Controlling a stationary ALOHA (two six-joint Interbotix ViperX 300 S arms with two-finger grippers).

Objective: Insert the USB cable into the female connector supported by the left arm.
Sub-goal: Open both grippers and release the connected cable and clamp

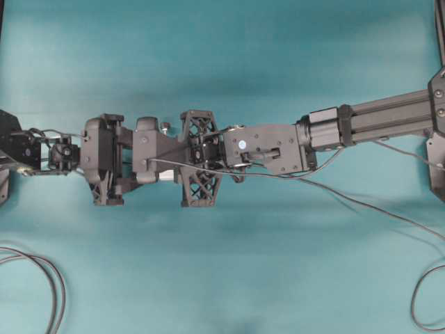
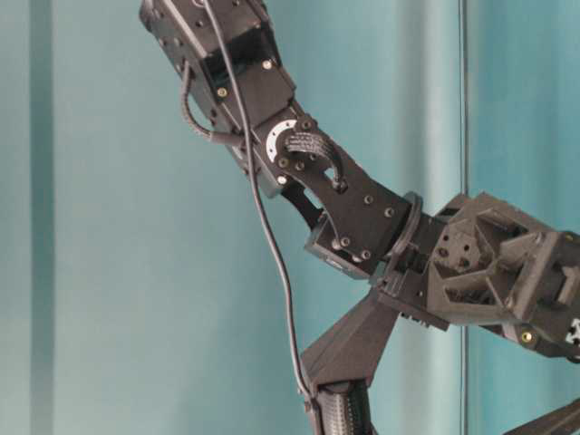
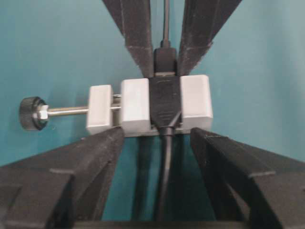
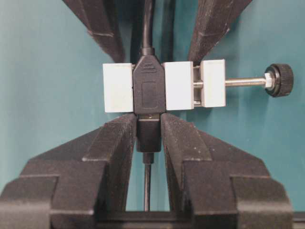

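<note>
The female connector [image 3: 136, 105] is a white block with a black band, and its screw ends in a black knob [image 3: 31, 113]. My left gripper [image 3: 157, 136] is closed on the block's near side, with the connector's own dark cable running back between its jaws. The USB cable [image 4: 147, 186] runs forward between the jaws of my right gripper [image 4: 149, 124], which is shut on the plug's black collar [image 4: 149, 136]. That collar butts against the black band of the female connector [image 4: 178, 86]; no silver metal shows. Seen from overhead, the left gripper [image 1: 207, 158] and the right gripper [image 1: 224, 156] meet tip to tip and hide the block.
Looped dark cables lie at the front left [image 1: 52, 282] and front right [image 1: 417, 299] of the teal table. The right arm's boom [image 1: 389, 115] reaches in from the right edge. A thin cable [image 2: 272, 245] hangs down beside the arm in the table-level view.
</note>
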